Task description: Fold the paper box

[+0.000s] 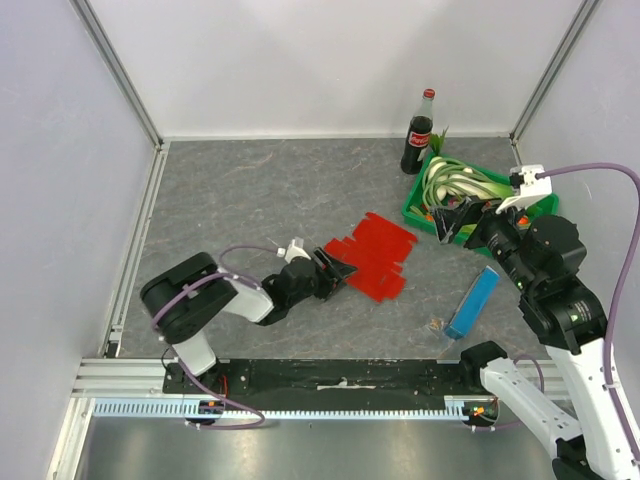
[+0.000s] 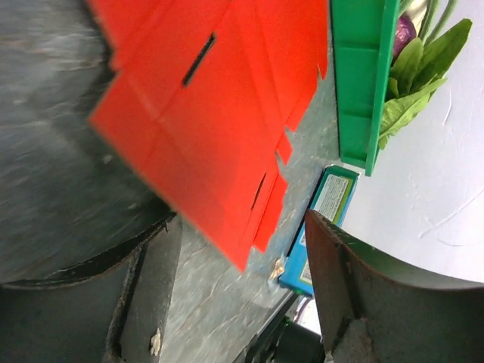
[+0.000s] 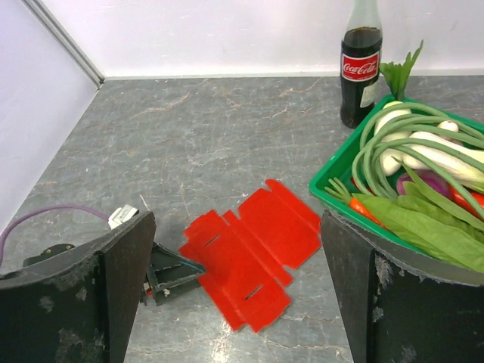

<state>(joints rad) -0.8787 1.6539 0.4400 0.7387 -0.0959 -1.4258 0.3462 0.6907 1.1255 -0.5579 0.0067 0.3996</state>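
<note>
The paper box [image 1: 372, 255] is a flat bright red die-cut sheet with slots and tabs, lying on the grey table mid-right. My left gripper [image 1: 340, 270] is open and low at the sheet's left edge. In the left wrist view the sheet [image 2: 212, 113] fills the top, and its near corner reaches between the spread fingers of the left gripper [image 2: 240, 246]. My right gripper [image 1: 455, 215] is open and empty, raised over the crate's near-left corner to the right of the sheet. The right wrist view shows the sheet [image 3: 249, 242] below the right gripper [image 3: 236, 219], with the left gripper's tip [image 3: 170, 268] at the sheet's edge.
A green crate [image 1: 415, 210] of vegetables stands at the right, also in the right wrist view [image 3: 333, 181]. A cola bottle [image 1: 418, 135] stands behind it. A narrow blue box [image 1: 472, 302] lies near the front right, and shows in the left wrist view [image 2: 321, 219].
</note>
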